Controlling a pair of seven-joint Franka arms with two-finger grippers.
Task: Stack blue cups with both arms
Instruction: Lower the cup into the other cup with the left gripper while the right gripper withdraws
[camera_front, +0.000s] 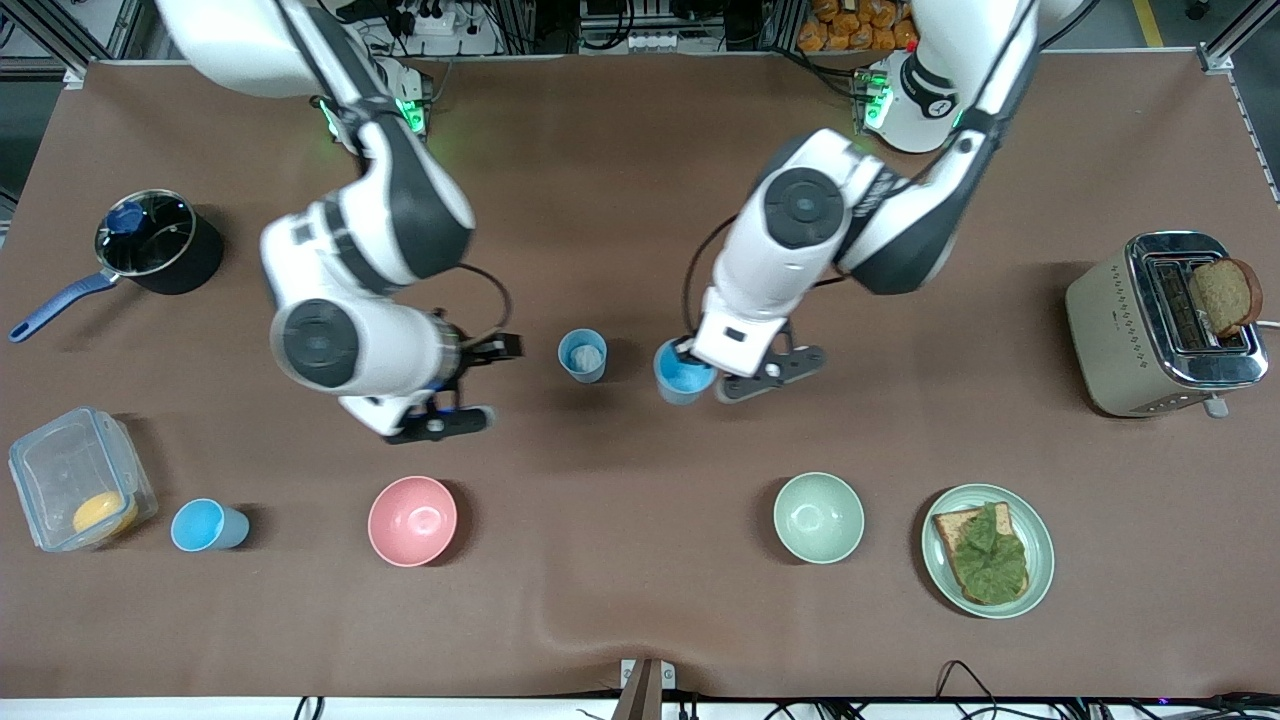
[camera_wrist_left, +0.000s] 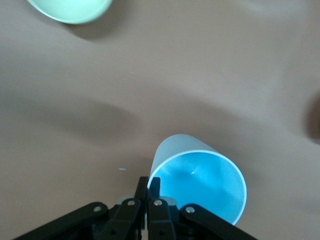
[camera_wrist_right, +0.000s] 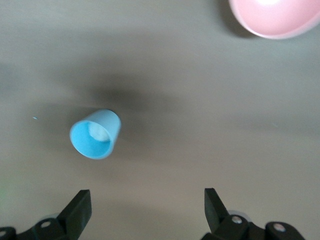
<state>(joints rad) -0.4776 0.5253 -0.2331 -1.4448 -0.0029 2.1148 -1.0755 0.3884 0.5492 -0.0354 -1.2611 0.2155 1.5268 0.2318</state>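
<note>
Standing upright, mouth up: blue cup (camera_front: 683, 374)

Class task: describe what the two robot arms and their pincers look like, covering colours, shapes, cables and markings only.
Both arms are glossy white with dark grey joint bands and round dark grey joint caps. A thin black cable loops beside each wrist. The left pincer and right pincer are small, black, two-fingered. Green lights glow at both bases.

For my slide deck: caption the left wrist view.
Left claw shut on the rim of a blue cup above the brown table, green bowl at the edge.
</note>
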